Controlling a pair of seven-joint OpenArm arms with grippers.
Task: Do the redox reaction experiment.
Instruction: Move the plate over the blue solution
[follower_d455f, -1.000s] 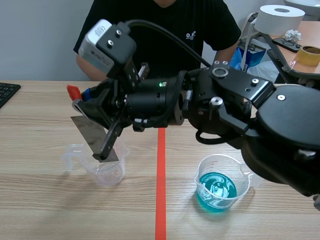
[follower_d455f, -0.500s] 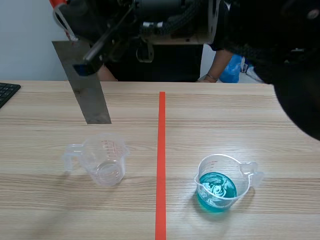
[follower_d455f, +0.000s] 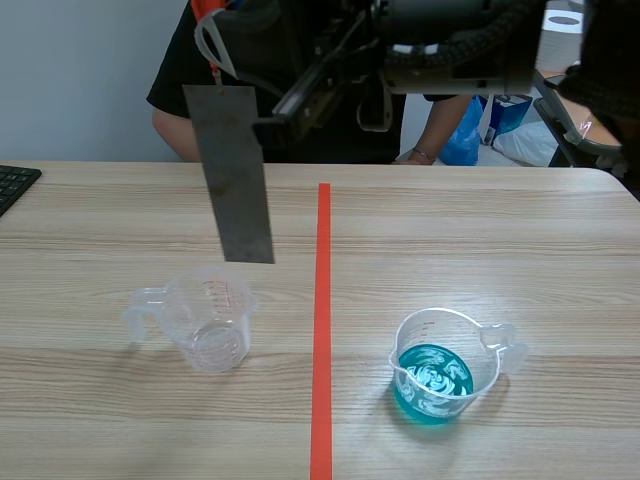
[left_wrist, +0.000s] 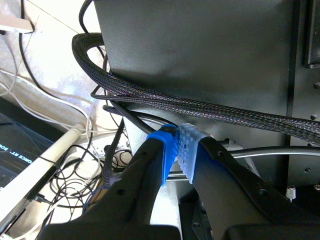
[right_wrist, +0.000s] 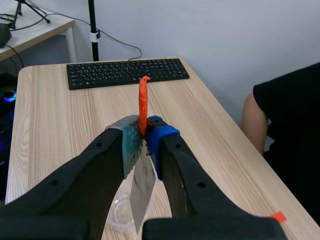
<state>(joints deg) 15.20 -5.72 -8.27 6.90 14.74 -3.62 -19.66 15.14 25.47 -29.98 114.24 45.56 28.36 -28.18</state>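
Holding the metal strip aloft, dip not yet made

The right gripper (right_wrist: 142, 142) is clamped on the orange clip at the top end of a grey metal strip (follower_d455f: 237, 170). The strip hangs nearly upright in the air, left of the red tape line (follower_d455f: 321, 330). Its lower end is over or just beyond the clear measuring cup (follower_d455f: 205, 320); I cannot tell which. The arm comes in from the right, high across the far side of the table (follower_d455f: 500, 230). The left gripper (left_wrist: 178, 150) has its fingers pressed together on nothing and faces cables and dark housing, away from the table.

By my judgement, the step in hand is bringing the strip to the solution. The next move calls for carrying it right across the tape line, centring it over the cup of blue liquid (follower_d455f: 488, 350), and lowering it straight so its edge clears the rim.

The clear measuring cup stands near left, handle to the left, and looks empty. The cup of blue liquid stands near right, with a shallow blue-green pool (follower_d455f: 433, 378) at its bottom
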